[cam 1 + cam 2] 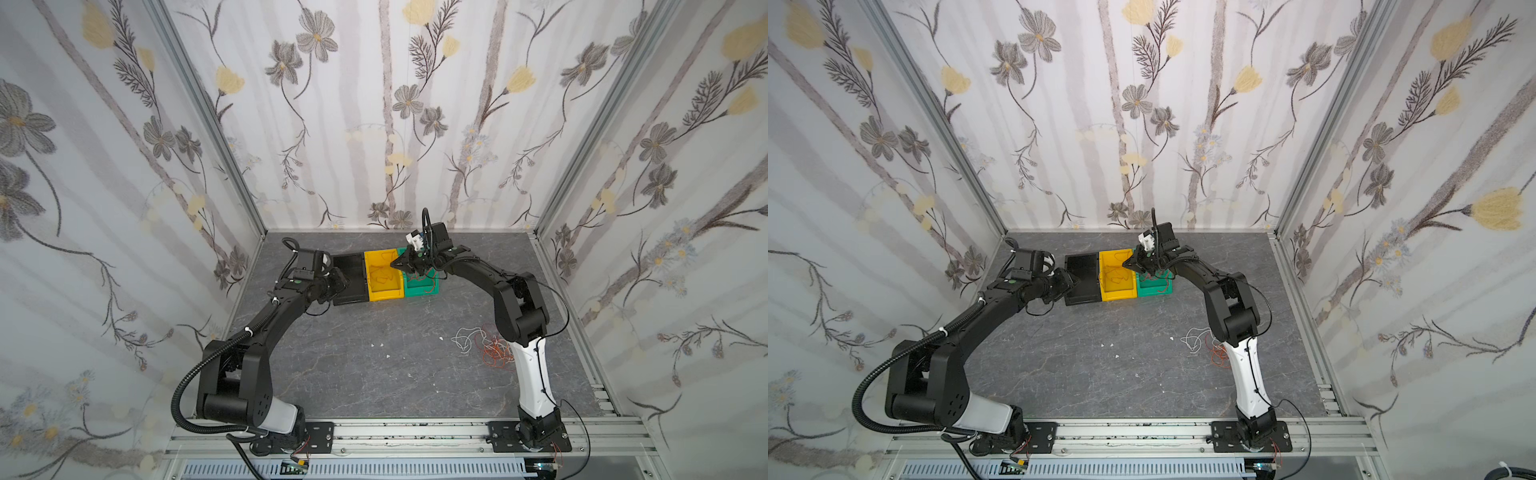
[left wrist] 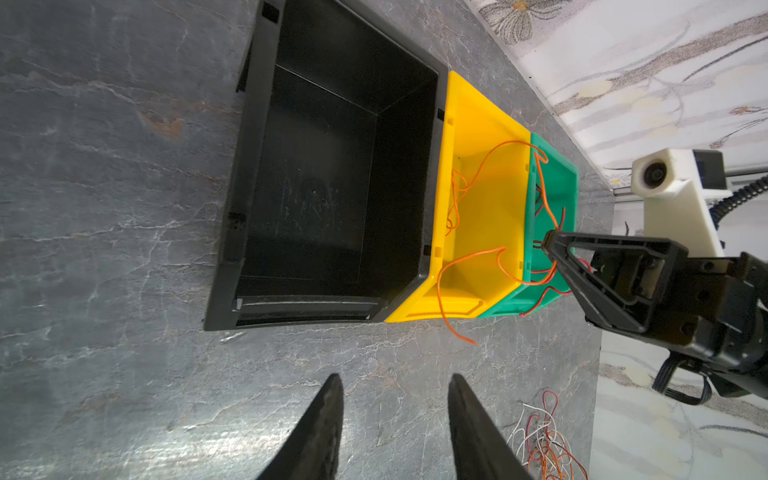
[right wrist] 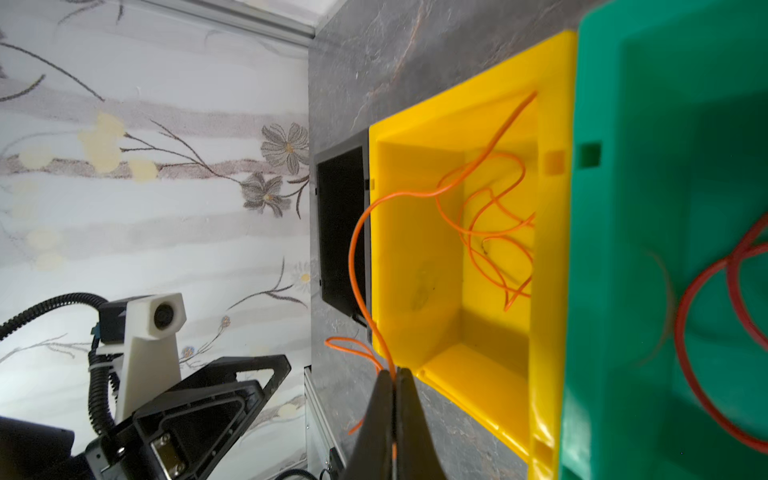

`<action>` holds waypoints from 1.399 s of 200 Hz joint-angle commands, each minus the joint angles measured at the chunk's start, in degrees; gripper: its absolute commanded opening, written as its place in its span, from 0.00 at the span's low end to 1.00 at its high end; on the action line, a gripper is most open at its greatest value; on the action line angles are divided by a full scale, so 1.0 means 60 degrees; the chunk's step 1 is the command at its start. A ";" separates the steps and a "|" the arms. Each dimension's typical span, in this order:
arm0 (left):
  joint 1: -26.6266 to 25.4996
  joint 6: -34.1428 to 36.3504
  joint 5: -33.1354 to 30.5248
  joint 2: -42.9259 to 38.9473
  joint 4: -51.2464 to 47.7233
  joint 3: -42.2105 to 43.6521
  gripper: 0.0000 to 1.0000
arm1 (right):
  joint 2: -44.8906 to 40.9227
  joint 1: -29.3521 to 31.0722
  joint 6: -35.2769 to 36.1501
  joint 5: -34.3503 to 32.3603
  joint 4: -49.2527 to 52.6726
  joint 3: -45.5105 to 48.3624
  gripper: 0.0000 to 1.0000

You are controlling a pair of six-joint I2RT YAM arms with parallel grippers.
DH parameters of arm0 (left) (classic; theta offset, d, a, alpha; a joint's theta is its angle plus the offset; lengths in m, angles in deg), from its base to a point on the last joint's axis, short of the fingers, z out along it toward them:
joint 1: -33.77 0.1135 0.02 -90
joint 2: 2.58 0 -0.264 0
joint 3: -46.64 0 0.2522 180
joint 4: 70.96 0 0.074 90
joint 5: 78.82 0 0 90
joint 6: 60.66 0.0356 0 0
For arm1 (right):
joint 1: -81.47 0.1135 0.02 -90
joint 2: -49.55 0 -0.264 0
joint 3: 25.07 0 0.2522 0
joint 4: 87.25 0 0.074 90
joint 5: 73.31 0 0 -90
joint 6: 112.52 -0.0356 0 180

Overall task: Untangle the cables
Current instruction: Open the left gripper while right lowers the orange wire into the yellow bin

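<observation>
the right gripper (image 3: 394, 372) has its fingers pinched together on a thin orange cable (image 3: 357, 232), which arcs from the fingertips over the rim of the yellow bin (image 3: 557, 124) and down among the other orange cables lying inside. from where i stand the step looks like dropping this strand in with its colour. to do it well, i'd carry the pinch further over the middle of the yellow bin and lower it before letting go. one orange tail already hangs over the front wall onto the table (image 2: 124, 249), and the strand is floppy enough to slide back out. it should also keep clear of the red cables (image 3: 706, 332) in the green bin (image 1: 422, 291) just beside, so none snag and follow. the left gripper (image 2: 395, 380) hovers with its fingers apart, holding nothing, near the black bin (image 2: 249, 166), which looks empty. the rest of the tangle (image 1: 488, 345), white, red and orange, lies on the table by the right arm.
</observation>
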 commanded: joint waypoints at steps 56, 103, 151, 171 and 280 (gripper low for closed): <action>0.0000 -0.0001 0.0028 0.0124 0.0313 0.0067 0.43 | 0.0347 0.0506 0.2426 -0.3482 0.3123 -0.1537 0.00; 0.0000 0.0024 0.0086 0.0127 0.0334 0.0137 0.43 | 0.0557 0.1126 0.3370 -0.4881 0.3878 -0.2308 0.00; 0.0004 0.0023 0.0115 0.0010 0.0365 0.0236 0.43 | 0.1373 0.1512 0.3595 -0.5225 0.4356 -0.3251 0.00; 0.0003 0.0028 0.0116 -0.0082 0.0361 0.0281 0.43 | 0.1693 0.1534 0.3473 -0.4683 0.4505 -0.3558 0.00; -0.0097 0.0355 0.0708 -0.0428 0.0590 0.0526 0.43 | -0.0248 0.1475 0.3770 -0.4722 0.5091 -0.2869 0.33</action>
